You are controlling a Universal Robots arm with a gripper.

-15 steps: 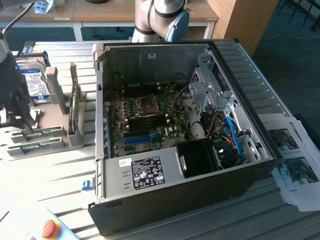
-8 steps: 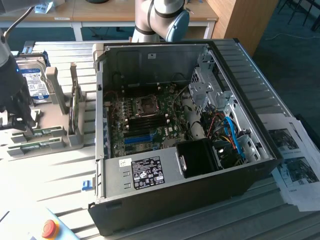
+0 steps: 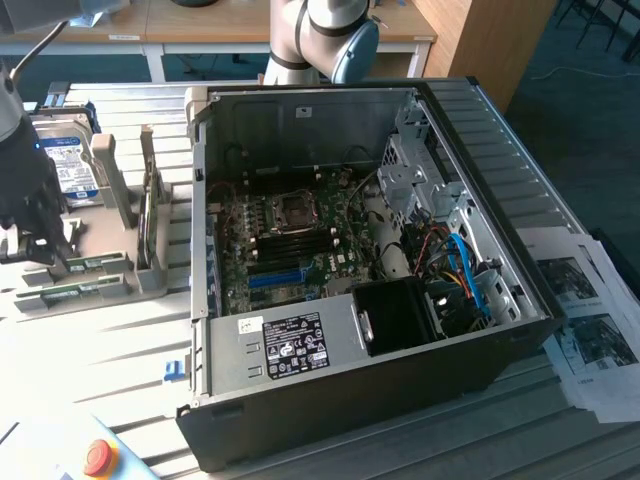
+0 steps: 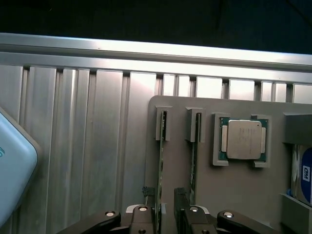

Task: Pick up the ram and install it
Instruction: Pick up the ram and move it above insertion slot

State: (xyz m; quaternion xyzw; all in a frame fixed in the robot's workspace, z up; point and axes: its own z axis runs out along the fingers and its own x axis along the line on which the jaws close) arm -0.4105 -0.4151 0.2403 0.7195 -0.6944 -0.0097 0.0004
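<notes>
Two ram sticks stand on edge in a grey holder (image 4: 234, 195), one (image 4: 161, 165) beside the other (image 4: 194, 161). My gripper (image 4: 163, 217) is open and straddles the first stick, with one finger (image 4: 145, 217) close against it and a gap on the other side. Nothing is lifted. In the exterior view the gripper (image 3: 35, 245) hangs low over the holder's ram sticks (image 3: 95, 265) at the far left. The open computer case (image 3: 340, 250) lies in the middle, with its green motherboard (image 3: 290, 240) and dark memory slots (image 3: 295, 232) exposed.
A processor chip (image 4: 242, 140) sits in a holder pocket beside the sticks, and a hard drive (image 3: 70, 165) stands at the holder's far end. A box with a red button (image 3: 95, 457) lies near the front. Printed papers (image 3: 590, 330) lie on the exterior view's right.
</notes>
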